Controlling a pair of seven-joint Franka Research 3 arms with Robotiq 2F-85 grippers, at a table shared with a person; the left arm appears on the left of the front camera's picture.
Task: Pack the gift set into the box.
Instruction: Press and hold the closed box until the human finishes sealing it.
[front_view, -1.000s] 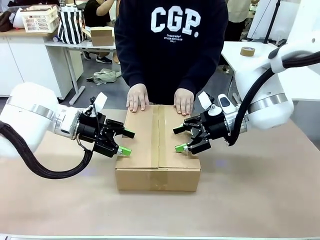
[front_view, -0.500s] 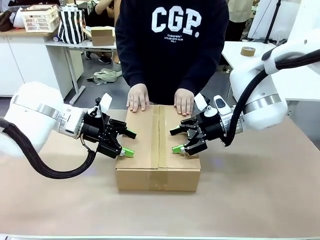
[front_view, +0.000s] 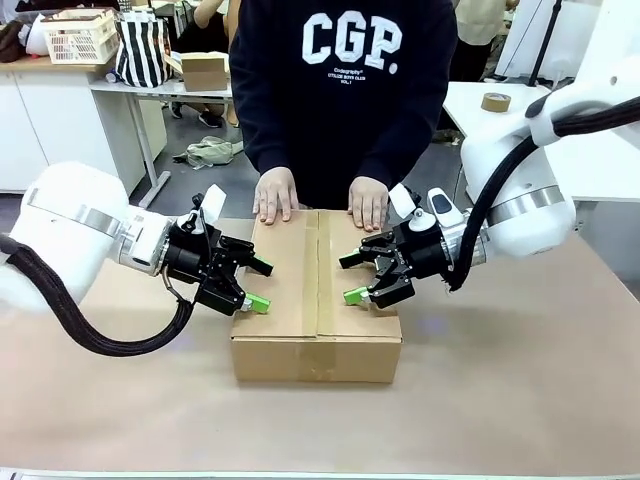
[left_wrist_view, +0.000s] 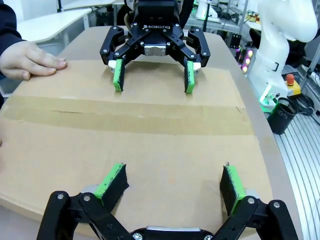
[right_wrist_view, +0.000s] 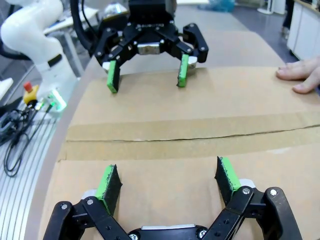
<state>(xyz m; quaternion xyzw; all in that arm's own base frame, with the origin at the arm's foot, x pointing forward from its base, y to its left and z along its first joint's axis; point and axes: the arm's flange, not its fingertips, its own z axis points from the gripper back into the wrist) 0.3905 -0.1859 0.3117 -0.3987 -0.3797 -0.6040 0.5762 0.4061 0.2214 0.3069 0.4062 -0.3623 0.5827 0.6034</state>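
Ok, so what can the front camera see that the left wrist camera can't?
Front view: the person's dark sweatshirt with white letters, both of the person's hands flat on the far edge of the box, a striped bag and a tape roll behind. Left wrist view: a red button on a yellow block and a black bin, down beside the table. Both: the closed box with its tape seam, one hand on it, and the left gripper and right gripper, open, facing each other over the lid.
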